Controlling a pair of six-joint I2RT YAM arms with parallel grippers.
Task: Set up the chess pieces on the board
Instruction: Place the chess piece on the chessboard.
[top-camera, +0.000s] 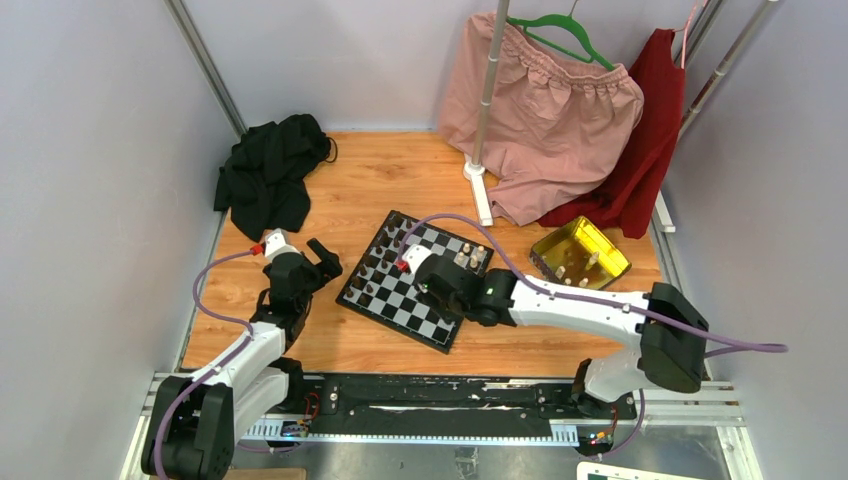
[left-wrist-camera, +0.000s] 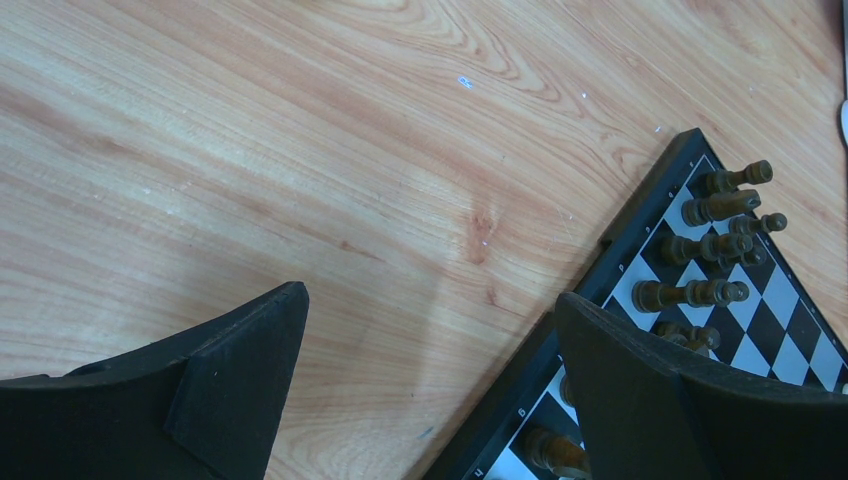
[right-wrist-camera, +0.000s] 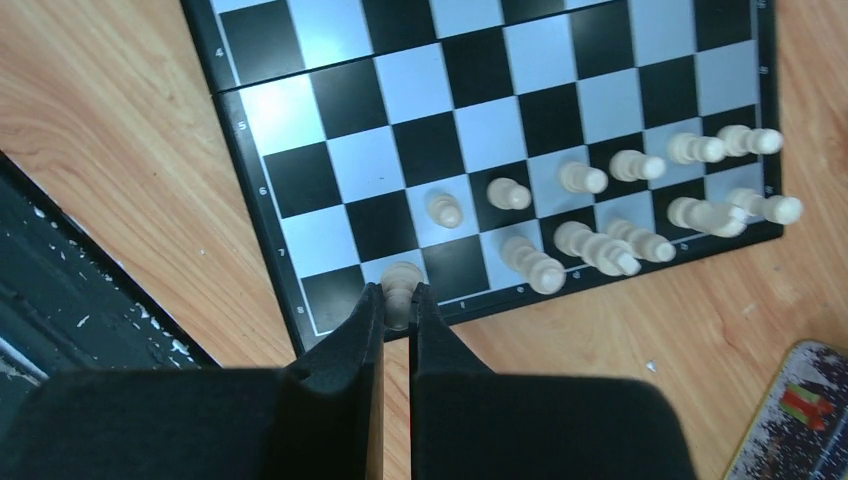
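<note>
**A:** Start at the near edge. What's there?

**B:** The black rail (top-camera: 430, 395) that carries both arm bases, then the wooden table (top-camera: 340, 200).

**A:** And the claws?

**B:** The right gripper (right-wrist-camera: 398, 303) is pinched tight on a pale piece (right-wrist-camera: 401, 275) over the edge row of the board (right-wrist-camera: 480, 100), close to a corner. I cannot tell whether the piece's foot touches the square. The left gripper (left-wrist-camera: 430, 385) hangs with its jaws spread wide and nothing between them. It is above bare wood, just beside the board's dark border.

**A:** Where does the board lie?

**B:** Flat at mid-table, turned corner-on to the arms. The right arm reaches over its near right part. The other pale pieces (right-wrist-camera: 600, 180) fill two rows on the right gripper's side, and the dark pieces (left-wrist-camera: 715, 205) cluster along the side nearest the left gripper.

**A:** What's around it?

**B:** A gold tray (top-camera: 600, 240) sits to the right, apart from the board, with a few chessmen (top-camera: 562, 270) in it. Past the board's far corner stands a rack pole (top-camera: 485, 100) on a white foot. A pink garment (top-camera: 550, 120) and a red garment (top-camera: 650, 150) hang behind it, under a green hanger (top-camera: 560, 30). A black cloth (top-camera: 270, 175) lies heaped at the far left.

**A:** Any writing?

**B:** Small numerals along the board's border: 4, 5, 6, 7. The marks on the adjoining border are too small to read.
</note>
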